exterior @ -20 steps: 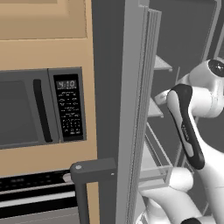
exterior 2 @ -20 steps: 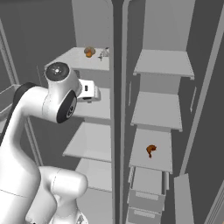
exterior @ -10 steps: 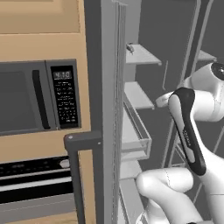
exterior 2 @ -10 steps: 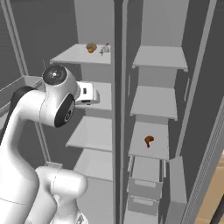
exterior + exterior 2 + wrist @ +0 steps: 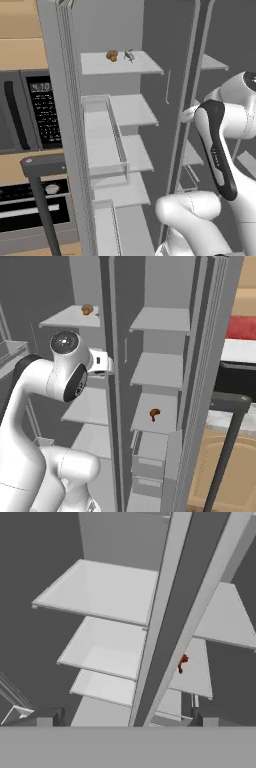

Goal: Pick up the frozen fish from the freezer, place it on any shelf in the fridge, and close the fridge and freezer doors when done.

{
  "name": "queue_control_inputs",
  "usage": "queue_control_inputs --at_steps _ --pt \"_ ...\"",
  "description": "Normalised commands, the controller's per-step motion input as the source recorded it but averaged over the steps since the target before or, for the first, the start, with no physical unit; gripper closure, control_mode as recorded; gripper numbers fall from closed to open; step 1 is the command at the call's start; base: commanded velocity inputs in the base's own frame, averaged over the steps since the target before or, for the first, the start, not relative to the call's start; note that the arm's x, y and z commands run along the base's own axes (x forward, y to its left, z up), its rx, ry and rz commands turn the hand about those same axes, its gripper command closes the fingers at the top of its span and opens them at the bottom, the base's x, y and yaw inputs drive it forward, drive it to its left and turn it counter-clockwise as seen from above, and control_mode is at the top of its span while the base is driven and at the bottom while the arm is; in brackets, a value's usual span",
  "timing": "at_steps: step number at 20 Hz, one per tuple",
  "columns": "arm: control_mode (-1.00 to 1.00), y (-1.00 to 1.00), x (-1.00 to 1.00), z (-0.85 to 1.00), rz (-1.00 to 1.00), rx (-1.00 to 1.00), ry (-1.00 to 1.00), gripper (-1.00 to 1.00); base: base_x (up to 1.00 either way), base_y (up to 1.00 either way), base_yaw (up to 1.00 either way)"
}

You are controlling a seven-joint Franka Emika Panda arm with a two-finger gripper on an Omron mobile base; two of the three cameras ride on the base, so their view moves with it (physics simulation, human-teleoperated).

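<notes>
Base has driven on since a second ago: both base views have swung toward the open unit, and the microwave is now cut off at the left edge.

Left base view: the frozen fish, a slim silvery sliver too small to read in detail, lies on the top shelf, a flat pale slab, just beside a round orange-brown lump. Clear-walled door bins stand in front of the lower shelves and cover part of them.

Right base view: the upright divider hides the fish. A curved brown piece sits on a narrow shelf to its right, above clear drawers.

Hand view: the hand is released, its dark tips wide apart with nothing between them, facing the divider's edge.
</notes>
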Motion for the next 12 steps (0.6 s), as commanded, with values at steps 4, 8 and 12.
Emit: queue_control_inputs --at_steps 4,8,12 --pt "1.0 0.0 0.0 0.0 0.0 0.0 0.0 -1.0 -0.56 -0.1 0.0" --pt "1.0 0.0 0.0 0.0 0.0 0.0 0.0 -1.0 -0.62 -0.16 0.0" --pt "1.0 0.0 0.0 0.0 0.0 0.0 0.0 -1.0 -0.61 -0.12 0.0"
